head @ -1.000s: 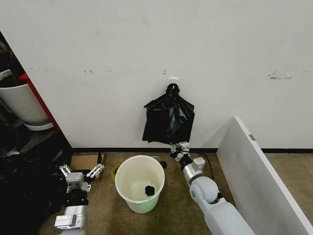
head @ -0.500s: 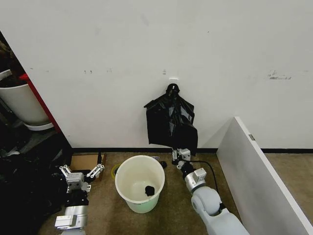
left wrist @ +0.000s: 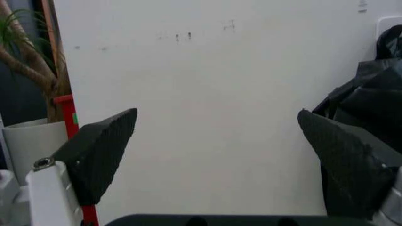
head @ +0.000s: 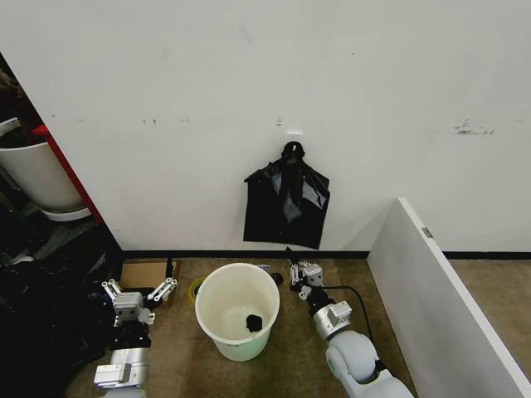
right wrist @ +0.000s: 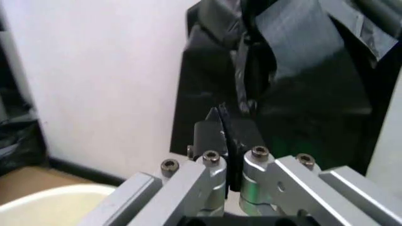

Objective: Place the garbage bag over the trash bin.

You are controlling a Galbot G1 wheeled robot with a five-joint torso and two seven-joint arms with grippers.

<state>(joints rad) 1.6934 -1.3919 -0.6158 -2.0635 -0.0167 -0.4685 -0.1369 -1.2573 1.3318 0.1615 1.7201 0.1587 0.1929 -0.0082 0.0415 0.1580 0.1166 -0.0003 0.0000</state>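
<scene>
The trash bin (head: 204, 300), a cream-white bucket, stands on the carpet by the wall with a small black scrap (head: 255, 320) at its bottom; its rim (right wrist: 56, 197) also shows in the right wrist view. The garbage bag is in view, in a flat bunch of black bags (head: 286, 207) that hangs from a wall hook above the bin. My right gripper (head: 297, 267) is just right of the bin and below the bunch, pointing up at it (right wrist: 220, 112), shut with nothing visibly held. My left gripper (head: 138, 290) is parked left of the bin, open (left wrist: 217, 115).
A white panel (head: 431, 307) slants along the right. A cardboard box (head: 145, 272) lies left of the bin, beside a heap of black bags (head: 41, 323). A white plant pot stands far left, behind a red post. A cable (head: 353, 292) trails behind the right arm.
My right gripper has drawn back from the bunch's lower edge. The bunch was stretched downward half a second ago and now hangs shorter. The left arm has not moved.
</scene>
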